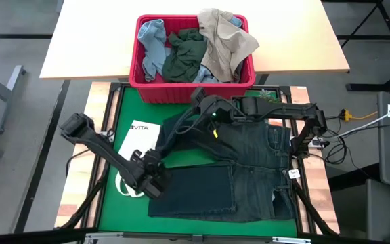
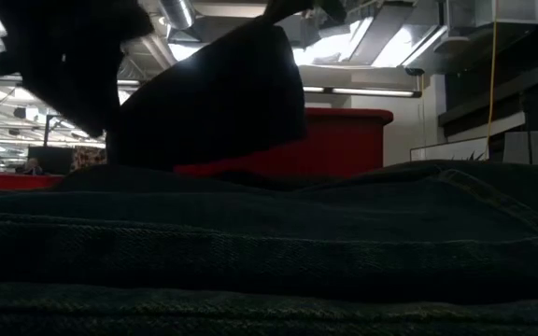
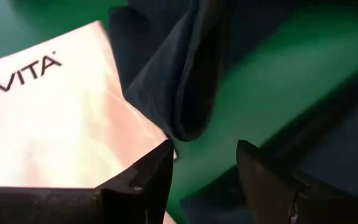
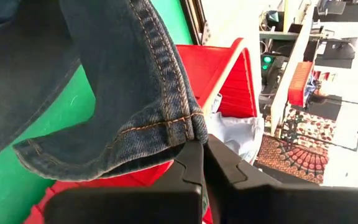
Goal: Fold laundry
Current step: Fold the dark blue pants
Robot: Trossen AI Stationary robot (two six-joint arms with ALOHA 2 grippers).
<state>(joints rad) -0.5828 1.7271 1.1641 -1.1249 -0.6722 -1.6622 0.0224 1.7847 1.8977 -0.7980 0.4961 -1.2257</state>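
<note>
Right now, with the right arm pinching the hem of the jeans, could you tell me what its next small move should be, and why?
Probably carry the hem across toward the waistband. The right gripper has its jaws shut on the jeans at a leg hem, lifted off the green mat near the red basket. The left gripper waits open by the white bag.

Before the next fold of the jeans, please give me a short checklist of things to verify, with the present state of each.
1. Right end effector shut on the jeans hem: ok.
2. Left end effector open, holding nothing: ok.
3. Hem lifted off the green mat: ok.
4. Jeans lying flat, no wrinkles: cannot tell.
5. White tote bag clear of the jeans: not ok, the lifted leg sits beside its edge.
6. Red basket clear of the jeans: ok.
</note>
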